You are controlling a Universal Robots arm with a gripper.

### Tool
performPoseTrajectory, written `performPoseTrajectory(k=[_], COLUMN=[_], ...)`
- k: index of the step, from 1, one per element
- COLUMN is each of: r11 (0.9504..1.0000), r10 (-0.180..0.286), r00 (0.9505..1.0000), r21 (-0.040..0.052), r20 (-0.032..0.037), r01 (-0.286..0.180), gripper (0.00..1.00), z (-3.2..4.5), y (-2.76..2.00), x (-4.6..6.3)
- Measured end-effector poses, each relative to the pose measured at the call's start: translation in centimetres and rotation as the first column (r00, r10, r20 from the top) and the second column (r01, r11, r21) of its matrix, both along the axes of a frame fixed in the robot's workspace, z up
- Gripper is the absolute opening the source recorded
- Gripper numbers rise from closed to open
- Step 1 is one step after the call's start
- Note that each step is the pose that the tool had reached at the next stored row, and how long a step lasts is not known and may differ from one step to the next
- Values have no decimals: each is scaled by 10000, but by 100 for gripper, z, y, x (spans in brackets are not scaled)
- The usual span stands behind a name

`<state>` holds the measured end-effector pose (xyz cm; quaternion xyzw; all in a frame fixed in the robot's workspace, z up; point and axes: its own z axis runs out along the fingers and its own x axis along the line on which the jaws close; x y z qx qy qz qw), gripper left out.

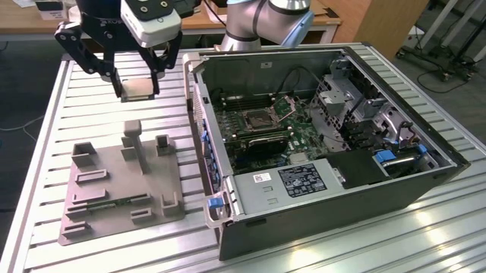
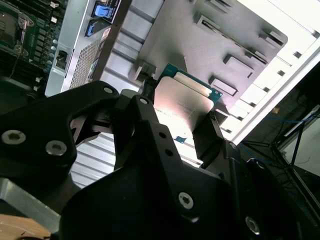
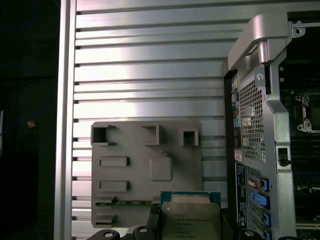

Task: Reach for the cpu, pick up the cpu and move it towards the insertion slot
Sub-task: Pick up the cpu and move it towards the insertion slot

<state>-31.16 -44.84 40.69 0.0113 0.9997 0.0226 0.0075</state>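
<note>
— Exterior view, starting at the tray (image 1: 114, 182): where's the cpu (image 1: 141, 91)?
— Held up off the table, clamped in the gripper (image 1: 139, 88), with the tray low beside it.
— And the slot (image 1: 258, 118)?
— Well apart, off the gripper toward the exterior view's right, inside the case (image 1: 319, 222). Pickup done; carry unfinished.

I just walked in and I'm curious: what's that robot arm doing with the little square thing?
The gripper holds the cpu in the air, shut on its edges. It is over the table, beside the open computer and near the grey tray. The slot inside the computer has its plate lifted.
</note>
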Motion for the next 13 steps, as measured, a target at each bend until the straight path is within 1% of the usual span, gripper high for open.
performPoseTrajectory(k=[13], r11=[10000], r10=[0], r00=[10000], r21=[1], r20=[0], r01=[0], gripper=[54], z=[-4], y=[0], x=[43])
